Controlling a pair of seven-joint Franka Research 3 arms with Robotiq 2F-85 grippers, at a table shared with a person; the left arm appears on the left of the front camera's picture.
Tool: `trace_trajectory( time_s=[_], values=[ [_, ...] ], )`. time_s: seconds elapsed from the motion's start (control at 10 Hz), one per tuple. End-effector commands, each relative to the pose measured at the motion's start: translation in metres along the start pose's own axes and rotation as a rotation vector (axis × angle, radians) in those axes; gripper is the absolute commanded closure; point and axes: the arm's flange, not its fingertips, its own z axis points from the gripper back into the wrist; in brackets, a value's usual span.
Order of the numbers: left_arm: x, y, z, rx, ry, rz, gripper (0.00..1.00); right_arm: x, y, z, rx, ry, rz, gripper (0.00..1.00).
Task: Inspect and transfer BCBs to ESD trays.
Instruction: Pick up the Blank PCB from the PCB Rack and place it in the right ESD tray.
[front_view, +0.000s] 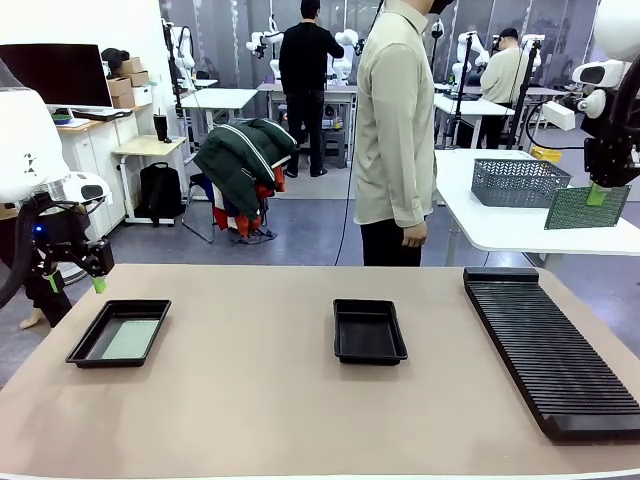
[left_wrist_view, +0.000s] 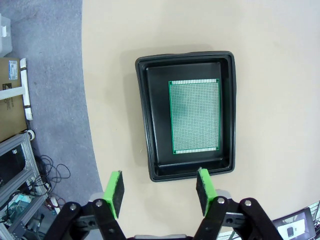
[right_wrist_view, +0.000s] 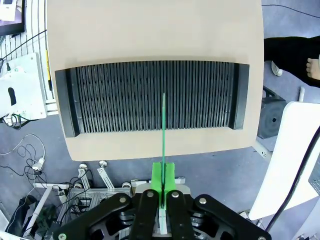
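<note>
**A:** Far left of the frame, the left gripper (front_view: 74, 283) hangs with fingers spread around nothing. Just below it sits the left ESD tray (front_view: 85, 345), with a BCB (left_wrist_view: 195, 116) flat on its floor.

**B:** Centre frame, the middle ESD tray (front_view: 342, 340). Lower right, the slotted rack (front_view: 550, 350). Upper right, the right gripper (front_view: 598, 193) has its fingers pinching a second BCB (front_view: 580, 210), which hangs above the rack.

The left ESD tray (front_view: 105, 361) sits at 9 o'clock on the table (front_view: 250, 400), with a flat BCB (front_view: 130, 338) on its floor. The centre ESD tray (front_view: 370, 358) sits near the table's middle. The slotted rack (front_view: 550, 350) runs along 3 o'clock. The left gripper (front_view: 74, 284), jaws apart, hovers at 10 o'clock of the left ESD tray. The right gripper (front_view: 598, 195), high at 2 o'clock, pinches a hanging BCB (front_view: 575, 212) by its top edge.
</note>
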Motion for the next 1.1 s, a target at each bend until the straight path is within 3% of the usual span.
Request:
trace_trajectory(
  time_s=[0.0, 0.4, 0.8, 1.0],
  values=[
    [-0.001, 0.001, -0.001, -0.003, -0.004, -0.006, 0.22, 0.007, -0.006, -0.003, 0.024, -0.038, -0.098, 0.98],
    [-0.001, 0.001, -0.001, -0.003, -0.004, -0.006, 0.22, 0.030, -0.012, -0.035, 0.254, -0.278, -0.646, 0.98],
    [-0.001, 0.001, -0.001, -0.003, -0.004, -0.006, 0.22, 0.056, 0.013, -0.099, 0.427, -0.433, -1.036, 0.98],
    [-0.001, 0.001, -0.001, -0.003, -0.004, -0.006, 0.22, 0.075, 0.026, -0.133, 0.490, -0.518, -1.159, 0.98]
  ],
)
